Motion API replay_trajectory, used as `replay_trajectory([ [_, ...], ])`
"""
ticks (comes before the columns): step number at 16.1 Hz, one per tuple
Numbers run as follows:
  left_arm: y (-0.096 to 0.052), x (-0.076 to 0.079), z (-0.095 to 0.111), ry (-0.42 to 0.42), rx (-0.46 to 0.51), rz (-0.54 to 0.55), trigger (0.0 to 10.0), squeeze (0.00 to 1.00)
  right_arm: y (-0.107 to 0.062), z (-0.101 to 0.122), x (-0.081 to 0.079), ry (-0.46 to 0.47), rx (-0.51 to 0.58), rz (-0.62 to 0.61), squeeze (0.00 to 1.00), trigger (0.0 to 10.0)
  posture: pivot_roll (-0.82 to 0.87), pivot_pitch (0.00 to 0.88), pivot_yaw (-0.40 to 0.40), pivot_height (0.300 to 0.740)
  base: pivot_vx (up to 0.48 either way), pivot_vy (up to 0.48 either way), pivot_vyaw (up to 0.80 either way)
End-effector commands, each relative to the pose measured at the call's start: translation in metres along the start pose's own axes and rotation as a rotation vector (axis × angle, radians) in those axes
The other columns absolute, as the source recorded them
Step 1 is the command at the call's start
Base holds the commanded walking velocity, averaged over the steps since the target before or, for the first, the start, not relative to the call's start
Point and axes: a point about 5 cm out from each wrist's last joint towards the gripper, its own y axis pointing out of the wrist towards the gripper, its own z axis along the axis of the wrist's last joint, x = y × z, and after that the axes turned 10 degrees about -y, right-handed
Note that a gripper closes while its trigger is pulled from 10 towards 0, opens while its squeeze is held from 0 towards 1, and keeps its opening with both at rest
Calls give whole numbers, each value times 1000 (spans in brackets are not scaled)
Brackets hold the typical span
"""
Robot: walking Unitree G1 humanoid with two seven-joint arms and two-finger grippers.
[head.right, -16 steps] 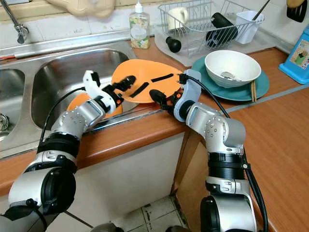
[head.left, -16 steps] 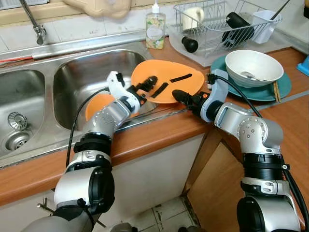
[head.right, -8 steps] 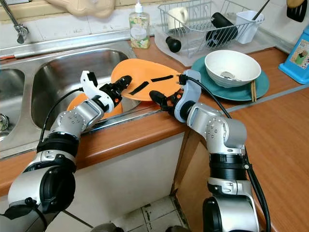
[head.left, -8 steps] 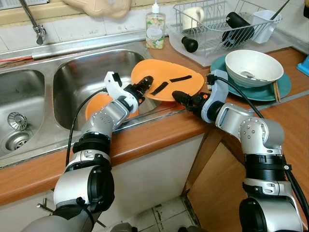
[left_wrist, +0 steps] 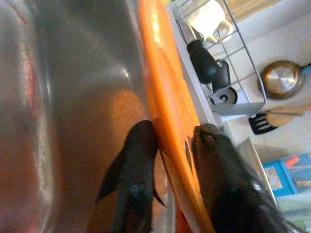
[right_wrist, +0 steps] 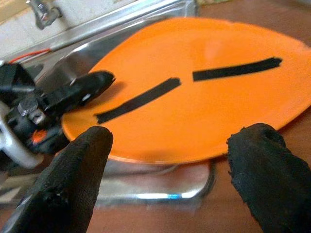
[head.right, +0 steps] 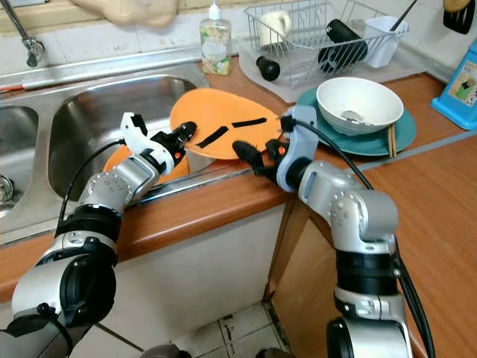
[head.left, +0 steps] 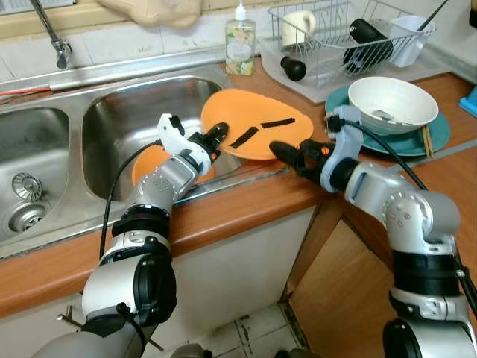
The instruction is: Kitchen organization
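Left hand (head.left: 214, 137) on orange plate (head.left: 257, 127)

Orange plate (head.left: 257, 127), two black tape strips on top, tilted over sink rim (head.left: 246, 170).

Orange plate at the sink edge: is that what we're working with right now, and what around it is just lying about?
In the job:
- orange plate, tilted over the sink's rim
- left gripper, shut on the plate's edge
- right gripper, open, just short of the plate's near edge

Lying about:
- white bowl on teal plate
- dish rack
- soap bottle
- second orange plate in the sink
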Motion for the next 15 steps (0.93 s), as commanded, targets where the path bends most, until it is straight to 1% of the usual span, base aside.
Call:
replay_trajectory([
  [1, 2, 8, 7, -28, 29, -19, 0, 0, -4, 3, -4, -21, 7, 28, 0, 10000, -72, 0, 71, 740, 0, 0, 0],
  [3, 1, 9, 10, -52, 41, -27, 0, 0, -6, 5, -5, -35, 15, 32, 0, 10000, -72, 0, 72, 740, 0, 0, 0],
  [5, -1, 17, 19, -89, 70, -65, 0, 0, -9, 11, -8, -59, 38, 47, 0, 10000, -71, 0, 71, 740, 0, 0, 0],
  [6, -6, 26, 34, -103, 112, -108, 0, 0, -11, 16, -12, -87, 59, 71, 0, 10000, -66, 3, 64, 740, 0, 0, 0],
  [8, -12, 32, 46, -115, 146, -136, 0, 0, -12, 19, -14, -104, 69, 86, 0, 10000, -64, 5, 59, 740, 0, 0, 0],
  [9, -22, 39, 62, -125, 201, -166, 0, 0, -13, 21, -18, -122, 76, 104, 0, 10000, -58, 8, 51, 740, 0, 0, 0],
  [10, -27, 41, 70, -128, 228, -174, 0, 0, -13, 22, -19, -129, 79, 111, 0, 10000, -56, 9, 49, 740, 0, 0, 0],
  [11, -37, 43, 82, -117, 270, -175, 0, 0, -13, 24, -21, -140, 80, 122, 0, 10000, -53, 11, 45, 740, 0, 0, 0],
  [12, -53, 39, 96, -64, 332, -136, 0, 0, -12, 24, -24, -162, 75, 132, 0, 10000, -48, 13, 41, 740, 0, 0, 0],
  [13, -53, 39, 96, -64, 332, -136, 0, 0, -12, 24, -24, -162, 75, 132, 0, 10000, -48, 13, 41, 740, 0, 0, 0],
  [14, -67, 32, 106, 35, 381, -50, 0, 0, -11, 23, -25, -196, 53, 136, 0, 10000, -45, 16, 37, 740, 0, 0, 0],
  [15, -74, 27, 110, 87, 398, 5, 0, 0, -11, 20, -26, -220, 35, 139, 0, 10000, -42, 18, 34, 740, 0, 0, 0],
])
